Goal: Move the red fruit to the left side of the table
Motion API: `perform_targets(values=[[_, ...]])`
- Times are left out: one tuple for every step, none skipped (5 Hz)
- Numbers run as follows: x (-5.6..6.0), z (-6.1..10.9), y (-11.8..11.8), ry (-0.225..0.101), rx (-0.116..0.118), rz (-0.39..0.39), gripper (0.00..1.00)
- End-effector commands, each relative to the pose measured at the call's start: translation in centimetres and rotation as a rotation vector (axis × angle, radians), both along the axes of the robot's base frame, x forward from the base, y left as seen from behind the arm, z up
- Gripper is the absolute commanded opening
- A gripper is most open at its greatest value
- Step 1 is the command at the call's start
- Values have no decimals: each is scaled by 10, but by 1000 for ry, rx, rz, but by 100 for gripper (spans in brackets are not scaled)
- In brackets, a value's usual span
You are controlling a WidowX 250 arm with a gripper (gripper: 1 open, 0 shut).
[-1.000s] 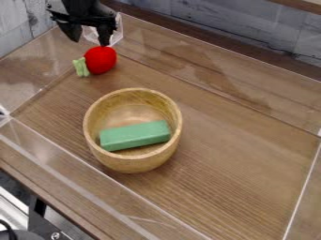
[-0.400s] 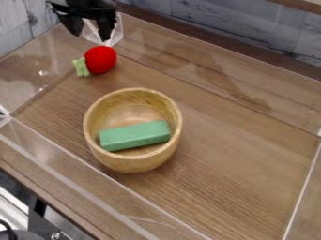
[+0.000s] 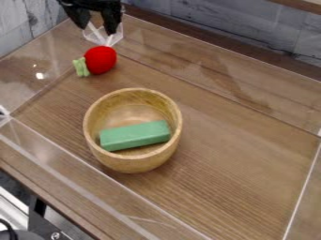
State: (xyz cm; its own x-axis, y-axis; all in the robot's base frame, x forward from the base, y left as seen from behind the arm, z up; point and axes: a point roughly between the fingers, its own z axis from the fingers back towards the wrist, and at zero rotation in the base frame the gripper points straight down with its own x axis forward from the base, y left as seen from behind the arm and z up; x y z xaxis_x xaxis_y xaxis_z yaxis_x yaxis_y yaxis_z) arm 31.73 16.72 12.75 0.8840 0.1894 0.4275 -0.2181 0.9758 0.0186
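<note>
Resting on the bench (image 3: pixel 238 122): one red fruit (image 3: pixel 98 59), one wooden bowl (image 3: pixel 131 128) holding one green block (image 3: pixel 134 136). Above the fruit, one claw (image 3: pixel 96 22), spread, gripping nothing.

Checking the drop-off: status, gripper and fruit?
Gripper open, empty, above the fruit. Red fruit on table, far-left corner. Nothing in the way.
</note>
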Motion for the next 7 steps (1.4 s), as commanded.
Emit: perform_targets(values=[[-3,34,6,-69,35,-25,100],[-7,46,7,-67,31,-17,100],[-8,56,7,-62,26,-16,100],[-13,57,-2,-53,23,-25,100],[-16,56,-13,-43,21,-37,100],[-16,55,-11,-33,18,-20,100],[-15,53,-11,-23,14,-4,100]])
